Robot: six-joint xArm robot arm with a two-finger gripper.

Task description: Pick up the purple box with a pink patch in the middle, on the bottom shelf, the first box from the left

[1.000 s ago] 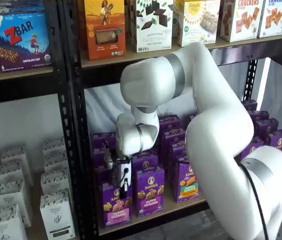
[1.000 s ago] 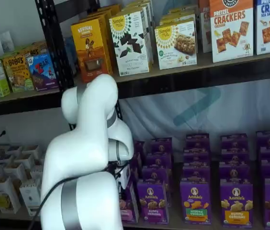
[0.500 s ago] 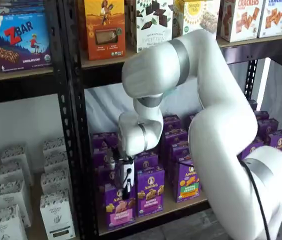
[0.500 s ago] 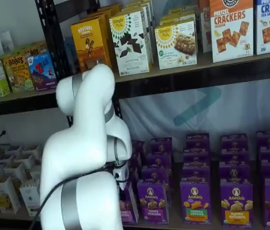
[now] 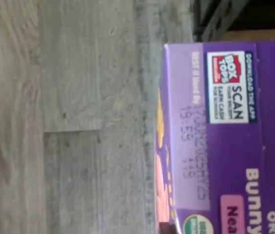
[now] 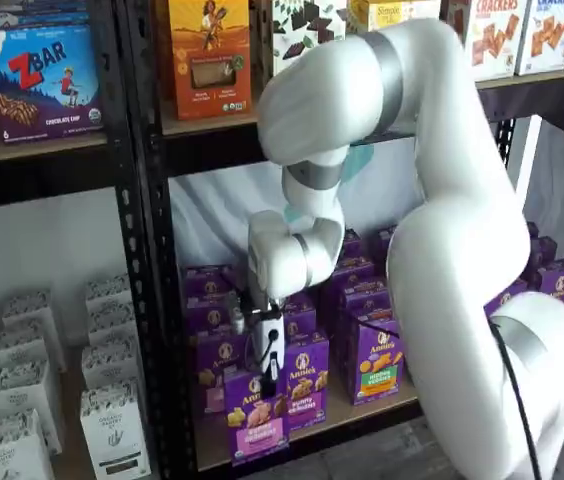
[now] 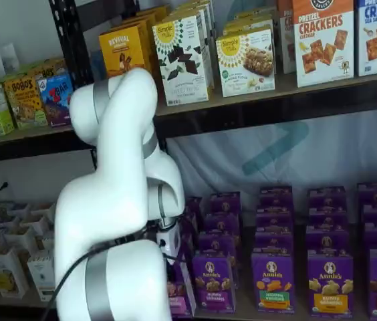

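The purple box point(image 6: 255, 415) with a pink label band hangs tilted at the front edge of the bottom shelf point(image 6: 357, 412), at the left end of the row. My gripper point(image 6: 270, 372) is shut on its top, fingers pointing down. In a shelf view the box point(image 7: 179, 299) shows only partly behind my white arm, with the gripper point(image 7: 170, 251) above it. The wrist view shows the box's purple top point(image 5: 225, 146) with a Box Tops mark, close up, over grey floor point(image 5: 79, 122).
Beside it stand a purple-label Annie's carton point(image 6: 304, 385) and a green-and-orange-label carton point(image 6: 377, 365), with more purple cartons behind. A black rack upright point(image 6: 147, 250) stands just left. White cartons point(image 6: 112, 430) fill the left bay. My arm fills the space in front of the shelf.
The gripper has moved forward and slightly right out of the shelf, and the purple box has come with it, off its place in the row and toward the shelf's front edge.
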